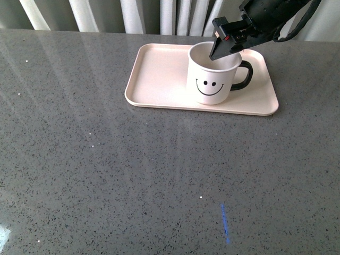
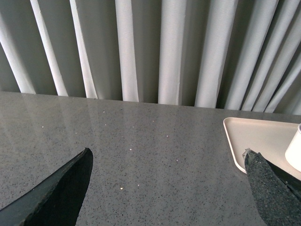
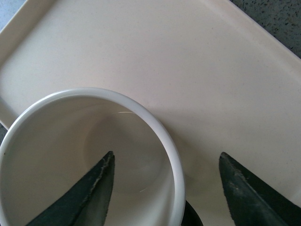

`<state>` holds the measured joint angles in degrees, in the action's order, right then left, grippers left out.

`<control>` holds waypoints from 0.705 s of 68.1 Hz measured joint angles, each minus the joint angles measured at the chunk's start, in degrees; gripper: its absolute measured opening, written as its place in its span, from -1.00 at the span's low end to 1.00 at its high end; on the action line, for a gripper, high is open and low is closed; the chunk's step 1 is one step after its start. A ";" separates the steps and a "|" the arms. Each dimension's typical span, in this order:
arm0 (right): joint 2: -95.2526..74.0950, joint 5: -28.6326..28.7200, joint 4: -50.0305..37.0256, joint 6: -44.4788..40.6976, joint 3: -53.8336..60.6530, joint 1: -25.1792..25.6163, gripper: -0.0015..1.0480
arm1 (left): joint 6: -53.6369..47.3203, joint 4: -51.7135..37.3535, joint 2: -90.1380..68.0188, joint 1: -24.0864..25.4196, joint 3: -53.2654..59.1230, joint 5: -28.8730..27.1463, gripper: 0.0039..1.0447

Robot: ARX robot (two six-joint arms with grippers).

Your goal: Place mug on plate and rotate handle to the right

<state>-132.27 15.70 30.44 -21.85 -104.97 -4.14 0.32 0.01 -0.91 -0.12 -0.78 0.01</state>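
Grey speckled surface (image 1: 159,175) fills the front view; beyond it the smiley mug (image 1: 211,74) stands upright on the plate (image 1: 159,74), handle (image 1: 244,74) already to the right. Release seems the step in hand — a clean lift is called for next. Left pincer (image 2: 169,188) is seen spread, empty. Right pincer (image 3: 164,188) is seen parted astride the rim — contact cannot be told.

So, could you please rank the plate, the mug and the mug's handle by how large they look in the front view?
1. The plate, clearly the widest.
2. The mug, standing on the plate.
3. The handle, a small loop on the mug's right side.
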 joint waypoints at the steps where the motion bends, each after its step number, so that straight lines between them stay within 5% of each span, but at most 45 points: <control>1: 0.00 0.09 0.00 0.02 0.00 0.04 0.43 | 0.00 0.00 0.00 0.00 0.00 0.00 0.83; 11: 1.60 1.33 -1.18 0.85 0.09 0.74 0.84 | 0.00 0.00 0.00 0.00 0.00 0.00 0.83; 34: 12.68 6.54 -8.66 2.99 5.97 2.60 0.82 | 0.00 0.00 0.00 0.00 0.00 0.00 0.83; 37: 13.97 1.79 -15.39 5.64 9.25 2.32 0.75 | 0.00 0.00 0.00 0.00 0.00 0.00 0.83; 42: 17.99 -12.70 -39.95 12.94 23.17 1.62 0.49 | -0.02 0.00 0.00 0.00 0.00 0.00 0.83; 48: 21.77 -17.57 -63.34 17.44 37.59 1.57 0.23 | -0.02 0.00 0.00 0.00 0.00 -0.02 0.83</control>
<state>-110.50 -1.87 -32.91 -4.40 -67.37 -2.57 0.30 0.01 -0.91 -0.12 -0.78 -0.01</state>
